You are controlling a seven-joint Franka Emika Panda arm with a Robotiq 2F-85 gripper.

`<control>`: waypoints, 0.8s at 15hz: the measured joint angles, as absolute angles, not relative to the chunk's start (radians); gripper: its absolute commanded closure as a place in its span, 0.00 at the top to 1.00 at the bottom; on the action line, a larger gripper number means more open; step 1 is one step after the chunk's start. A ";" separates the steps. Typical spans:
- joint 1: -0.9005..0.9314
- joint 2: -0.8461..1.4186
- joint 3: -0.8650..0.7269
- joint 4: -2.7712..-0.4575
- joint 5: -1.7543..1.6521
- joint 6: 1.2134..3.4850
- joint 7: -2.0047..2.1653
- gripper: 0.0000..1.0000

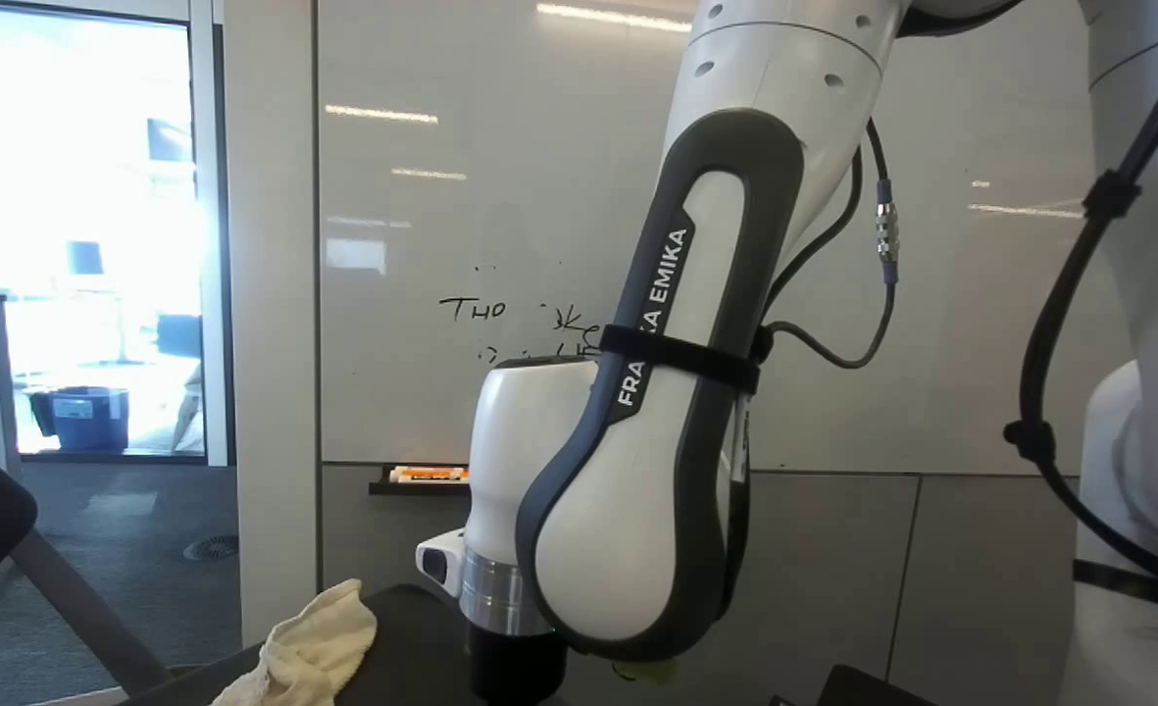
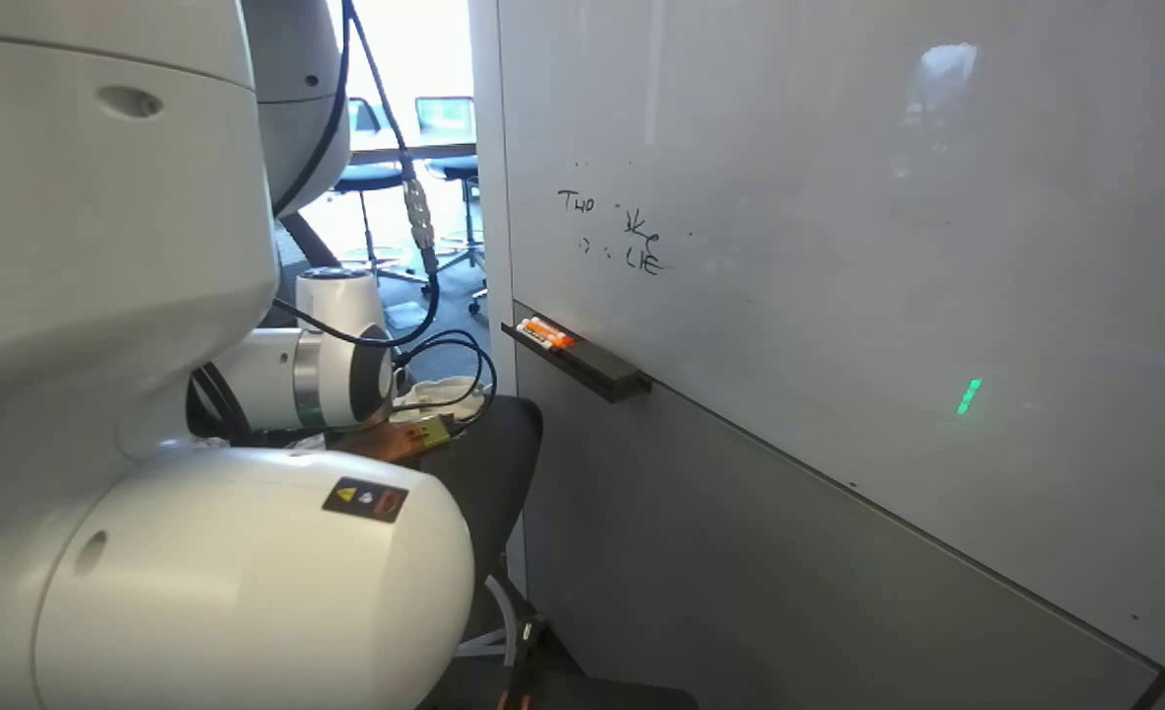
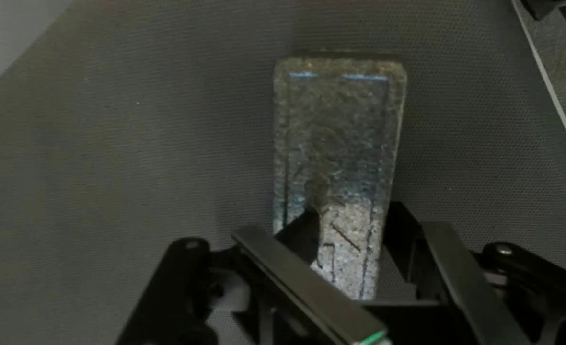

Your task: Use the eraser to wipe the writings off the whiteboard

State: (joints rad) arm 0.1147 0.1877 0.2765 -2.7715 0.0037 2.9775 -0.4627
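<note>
"Where the wrist view looks down, what lies there?"

"A whiteboard eraser (image 3: 340, 124), on a chair seat (image 3: 144, 167), well in from its right-hand edge."

"And the hand (image 3: 351, 232)?"

"Its fingers (image 3: 304, 237) stand apart, one overlapping the eraser in that view; whether they touch it, I can't tell."

"And the whiteboard (image 2: 838, 276)?"

"Black handwriting (image 2: 635, 223) marks it in both exterior views, above a tray (image 2: 597, 361) of orange-and-white markers (image 2: 546, 332)."
</note>
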 measured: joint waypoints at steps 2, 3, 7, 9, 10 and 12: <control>0.107 0.190 0.277 -2.770 -0.014 2.978 -0.462 0.07; 0.101 0.194 0.277 -2.770 -0.021 2.978 -0.462 0.04; 0.084 0.196 0.272 -2.763 -0.045 2.978 -0.461 0.08; 0.078 0.190 0.263 -2.755 -0.063 2.977 -0.459 0.08; 0.078 0.182 0.252 -2.751 -0.076 2.977 -0.454 0.09; 0.077 0.154 0.226 -2.744 -0.109 2.964 -0.449 0.08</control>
